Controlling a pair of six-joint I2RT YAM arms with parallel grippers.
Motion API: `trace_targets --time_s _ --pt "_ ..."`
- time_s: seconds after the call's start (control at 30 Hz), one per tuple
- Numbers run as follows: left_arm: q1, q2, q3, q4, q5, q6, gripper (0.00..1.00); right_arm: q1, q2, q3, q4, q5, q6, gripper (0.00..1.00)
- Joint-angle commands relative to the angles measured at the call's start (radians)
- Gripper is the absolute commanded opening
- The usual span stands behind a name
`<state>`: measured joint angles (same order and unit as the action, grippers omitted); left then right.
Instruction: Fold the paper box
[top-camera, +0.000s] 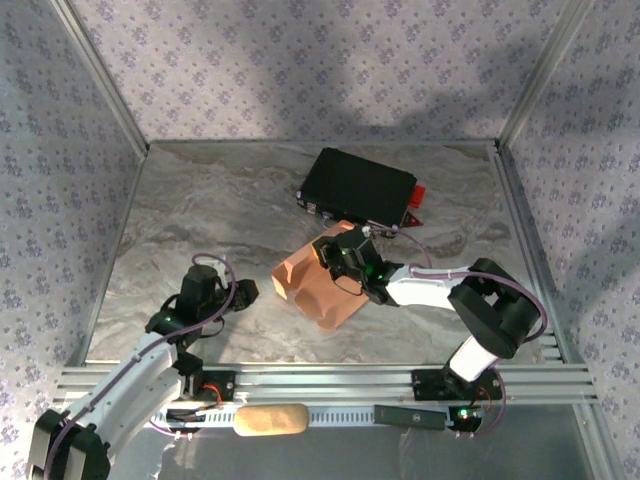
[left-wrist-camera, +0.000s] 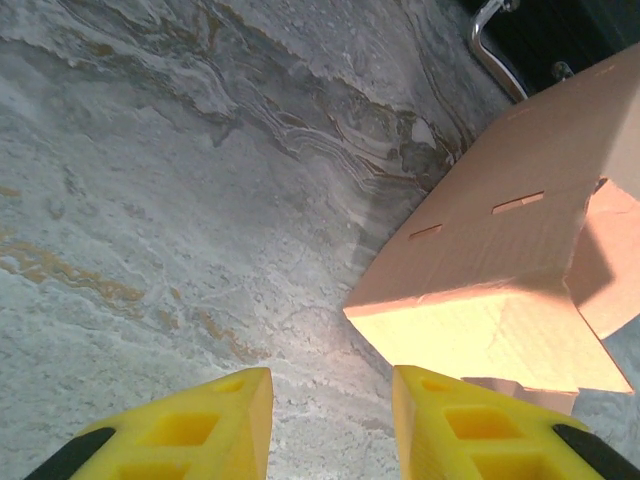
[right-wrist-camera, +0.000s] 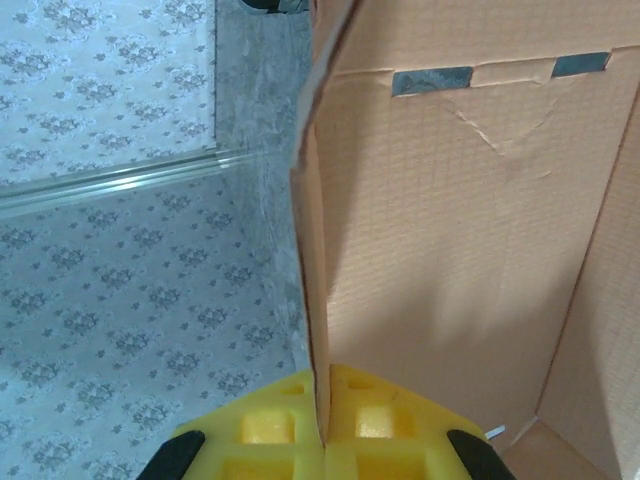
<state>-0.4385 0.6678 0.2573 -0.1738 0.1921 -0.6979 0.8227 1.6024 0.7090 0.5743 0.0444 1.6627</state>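
Observation:
The paper box is salmon-tan cardboard, partly folded, lying in the middle of the marbled table. My right gripper reaches in from the right and is shut on the box's raised side wall; its yellow fingers pinch the wall's thin edge. The left gripper sits low just left of the box. Its yellow fingers stand apart with bare table between them, and the box's near corner, with two slots above it, lies just ahead to the right, not touched.
A black hard case with a red tag lies behind the box, its metal handle close to the cardboard. A tan oblong block rests on the front rail. Patterned walls enclose the table.

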Motion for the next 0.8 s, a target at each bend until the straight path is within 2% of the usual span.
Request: trace_targets --time_s 0.0,0.17,0.27,0.43,0.63,0.77 --pt "-0.006 -0.011 -0.016 0.099 0.035 0.053 0.38 -0.004 0.020 -0.017 0.045 -0.017 -0.035 0.00" --pt "-0.027 0.007 -0.039 0.220 0.039 0.082 0.46 -0.006 0.027 -0.016 0.057 -0.031 -0.030 0.00" --pt "-0.059 0.074 -0.030 0.292 0.057 0.112 0.46 -0.009 0.026 -0.011 0.052 -0.035 -0.029 0.00" --pt "-0.127 0.180 -0.007 0.356 0.080 0.214 0.39 -0.015 0.026 -0.008 0.058 -0.047 -0.035 0.00" --pt "-0.135 0.152 -0.057 0.435 0.069 0.260 0.41 -0.031 0.027 -0.006 0.068 -0.074 -0.039 0.00" --pt "-0.150 0.191 -0.060 0.477 0.070 0.283 0.42 -0.039 0.037 -0.011 0.103 -0.087 -0.029 0.00"
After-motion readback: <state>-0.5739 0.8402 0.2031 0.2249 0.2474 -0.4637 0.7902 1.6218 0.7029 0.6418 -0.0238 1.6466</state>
